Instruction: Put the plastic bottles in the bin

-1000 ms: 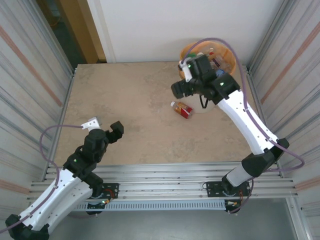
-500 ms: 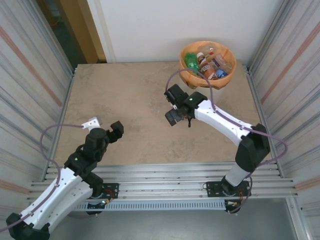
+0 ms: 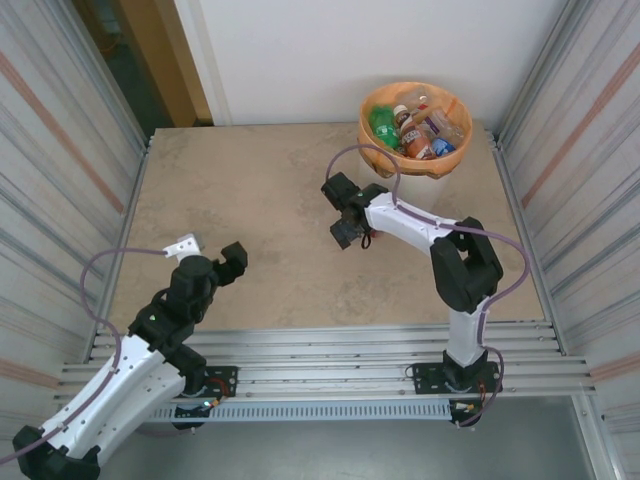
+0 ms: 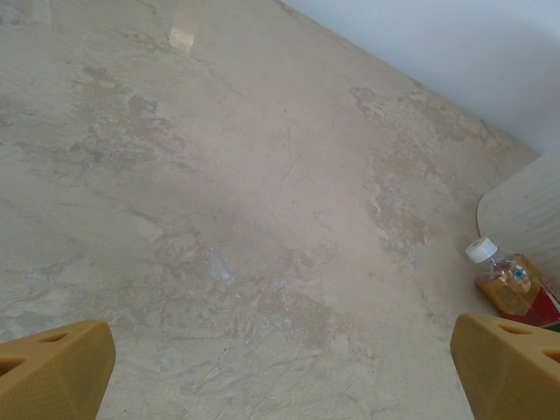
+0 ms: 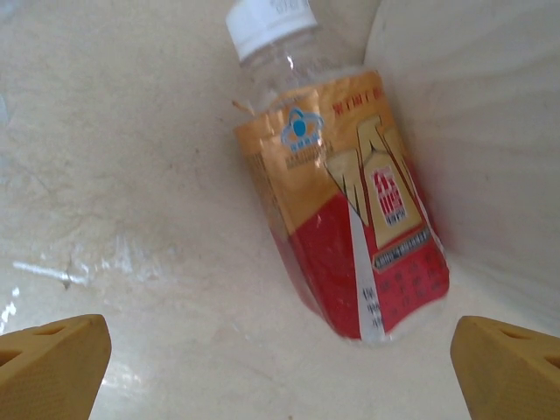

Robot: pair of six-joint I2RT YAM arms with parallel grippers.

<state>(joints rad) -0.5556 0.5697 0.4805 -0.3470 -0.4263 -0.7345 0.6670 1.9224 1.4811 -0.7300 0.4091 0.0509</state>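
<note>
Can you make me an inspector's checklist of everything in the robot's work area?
Surface: beige marbled table.
Job's things: orange-lined bin at the far right, holding several bottles; one white-capped bottle with a gold and red label lies on the table beside the bin's wall.
Clutter: nothing seen.
Grippers: right gripper open, over the lying bottle, not touching it; left gripper open and empty, near the front left.
Cables: a purple cable loops along each arm.
Surroundings: ribbed metal walls on both sides, white wall behind.
</note>
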